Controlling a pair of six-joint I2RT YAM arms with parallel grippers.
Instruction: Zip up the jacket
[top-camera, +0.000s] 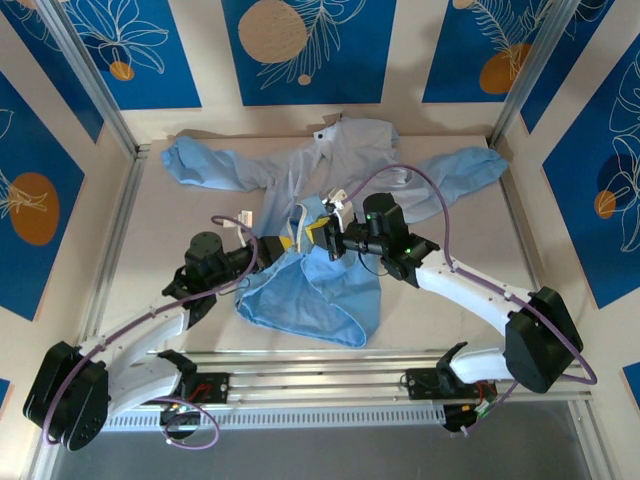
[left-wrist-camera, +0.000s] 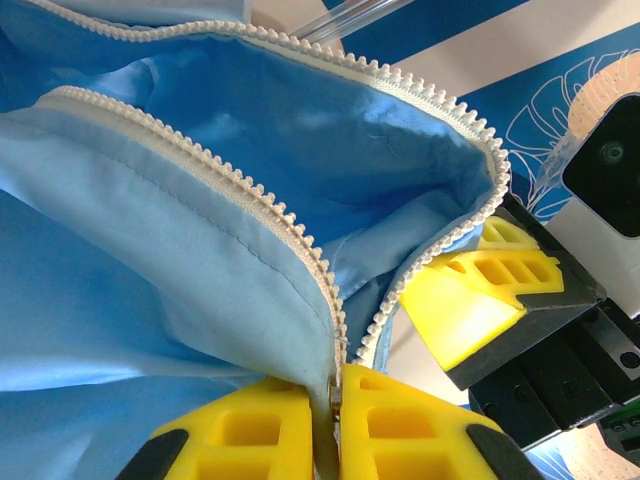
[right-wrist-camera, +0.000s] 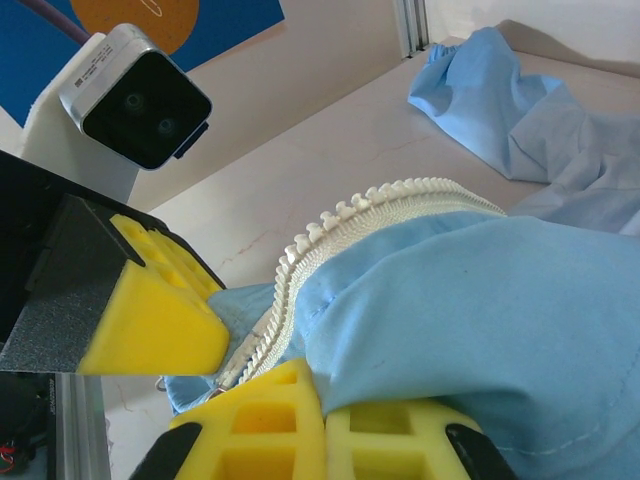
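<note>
Evidently the left tool (left-wrist-camera: 335, 425) is pressed together on the zipper tape (left-wrist-camera: 300, 250) at the hem of the jacket (top-camera: 340, 160), which lies spread on the counter (top-camera: 160, 250) with its hem raised. Just right of that zipper tape, the right tool (right-wrist-camera: 325, 415) pinches the opposite front edge. The step probably calls for aligning both tooth rows at their lower ends and keeping them taut, without twisting.

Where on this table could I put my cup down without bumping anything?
Two bare patches of table: left, between the sleeve, side rail and left arm; right, between the other sleeve and right arm. The middle is crowded: left gripper and right gripper pinch the jacket's zipper there.
</note>
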